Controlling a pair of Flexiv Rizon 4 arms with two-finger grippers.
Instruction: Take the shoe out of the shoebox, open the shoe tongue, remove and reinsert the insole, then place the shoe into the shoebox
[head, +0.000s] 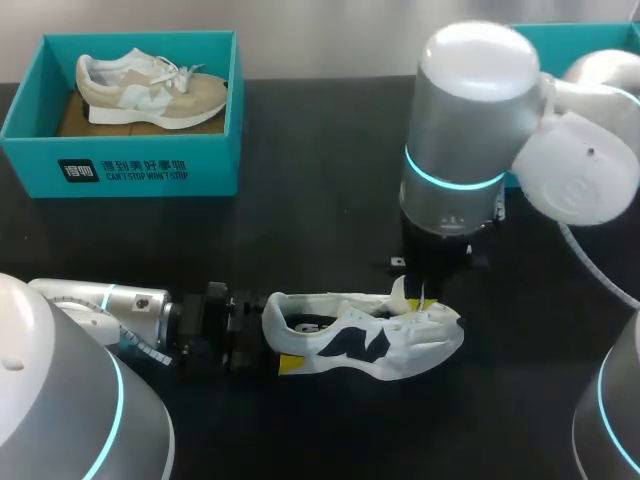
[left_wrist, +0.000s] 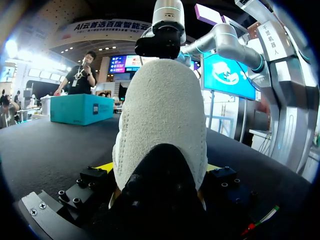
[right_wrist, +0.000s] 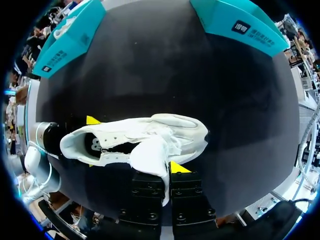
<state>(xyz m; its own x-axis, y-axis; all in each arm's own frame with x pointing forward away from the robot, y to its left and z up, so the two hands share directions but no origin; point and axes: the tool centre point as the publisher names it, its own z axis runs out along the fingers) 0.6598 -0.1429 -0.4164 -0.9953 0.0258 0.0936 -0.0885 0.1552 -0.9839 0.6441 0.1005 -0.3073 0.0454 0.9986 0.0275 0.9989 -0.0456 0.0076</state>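
Observation:
A white shoe (head: 370, 340) with a navy side mark stands upright on the black table, toe pointing right. My left gripper (head: 274, 336) comes in low from the left and is shut on the shoe's heel (left_wrist: 160, 115), one yellow-tipped finger on each side. My right gripper (head: 418, 298) hangs straight down over the shoe's middle and is shut on the white tongue (right_wrist: 150, 155), which is lifted away from the opening. In the right wrist view the dark inside of the shoe (right_wrist: 115, 147) shows behind the tongue.
A teal shoebox (head: 120, 170) stands at the back left with a beige and white shoe (head: 150, 90) in it. A second teal box (right_wrist: 245, 22) sits at the back right, partly hidden behind my right arm in the head view.

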